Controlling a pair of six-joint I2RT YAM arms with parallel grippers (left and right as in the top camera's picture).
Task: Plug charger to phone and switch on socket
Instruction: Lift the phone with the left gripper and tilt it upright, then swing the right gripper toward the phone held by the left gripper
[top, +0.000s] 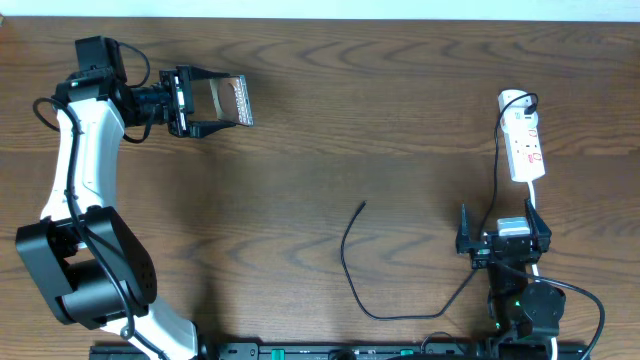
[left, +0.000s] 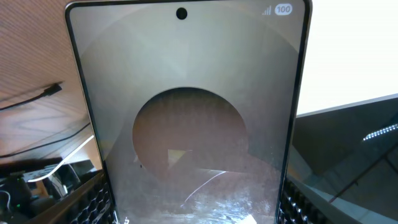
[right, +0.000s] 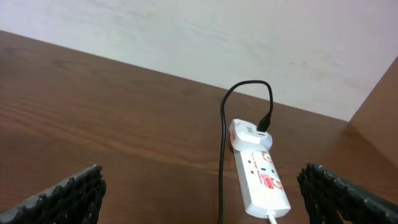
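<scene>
My left gripper (top: 222, 101) is shut on the phone (top: 230, 99) and holds it above the table at the far left. In the left wrist view the phone (left: 186, 93) fills the frame, with a grey face, a brownish round patch and a camera hole at the top; my fingers (left: 196, 208) clamp its two long edges. The white socket (top: 523, 135) lies at the right. The black charger cable (top: 350, 270) runs from it, loops along the front and ends in a free tip (top: 363, 204) mid-table. My right gripper (top: 503, 238) is open and empty just in front of the socket (right: 261, 180).
The cable (right: 222, 155) is plugged into the socket's far end and passes between my right fingers (right: 205, 199). A white cord (top: 533, 200) leaves the socket's near end toward my right arm. The cable tip also shows in the left wrist view (left: 53, 90). The wooden table (top: 330, 120) ends at a pale wall.
</scene>
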